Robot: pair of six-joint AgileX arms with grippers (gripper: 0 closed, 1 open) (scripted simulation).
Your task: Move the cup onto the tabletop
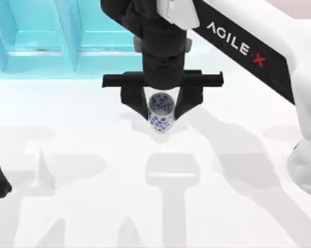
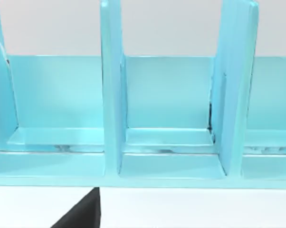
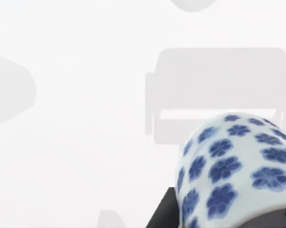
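The cup (image 1: pixel 160 114) is white with little dark blue flowers all over it. In the right wrist view the cup (image 3: pixel 238 171) shows the blue flowers close up, each one with round petals. The tabletop (image 1: pixel 67 155) is plain shiny white with soft grey shadows on it. The shelf (image 1: pixel 47 36) at the far left is bright turquoise blue, and so are its walls (image 2: pixel 112 95). The right gripper (image 1: pixel 161 106) is black. Its arm (image 1: pixel 248 49) is black and white, with white letters and a red X.
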